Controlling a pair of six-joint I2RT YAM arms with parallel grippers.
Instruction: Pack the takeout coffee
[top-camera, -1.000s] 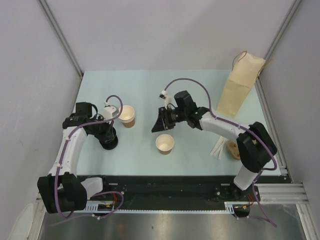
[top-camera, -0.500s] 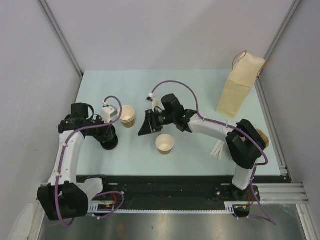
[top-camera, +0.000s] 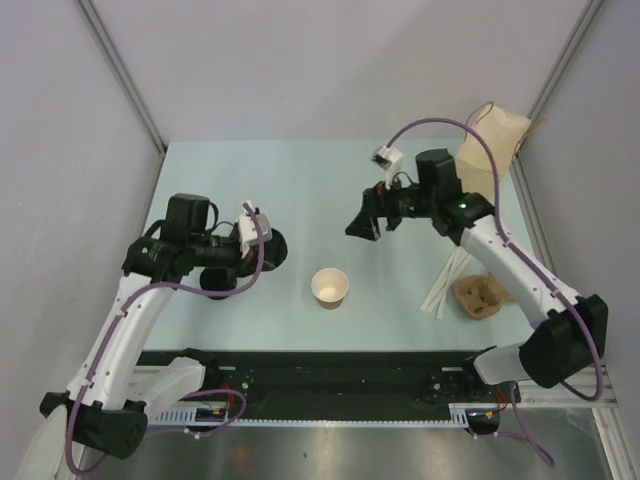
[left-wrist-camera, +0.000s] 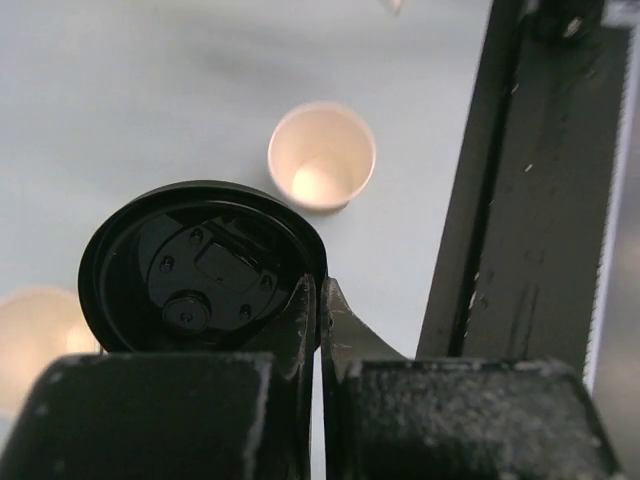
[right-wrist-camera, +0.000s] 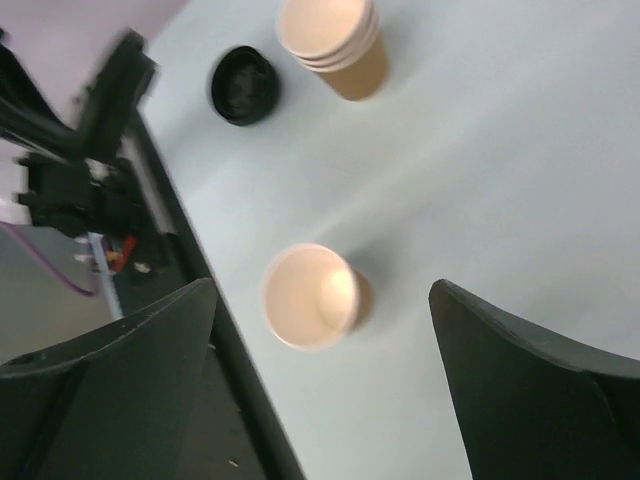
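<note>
Left pincer (left-wrist-camera: 319, 300) is clenching a black lid (left-wrist-camera: 200, 265); right pincer (top-camera: 365, 222) is hanging wide open over pale table (top-camera: 300, 170).

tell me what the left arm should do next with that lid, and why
Probably carry the black lid, pinched at its rim by the shut left gripper, over the lone open cup and press it on: that cup stands lidless mid-table, and the open right gripper is well clear of it.

Pincer (right-wrist-camera: 322, 288) spread; lidless cup (right-wrist-camera: 312, 297) between; cup stack (right-wrist-camera: 335, 40), black lid (right-wrist-camera: 244, 85) beyond.
</note>
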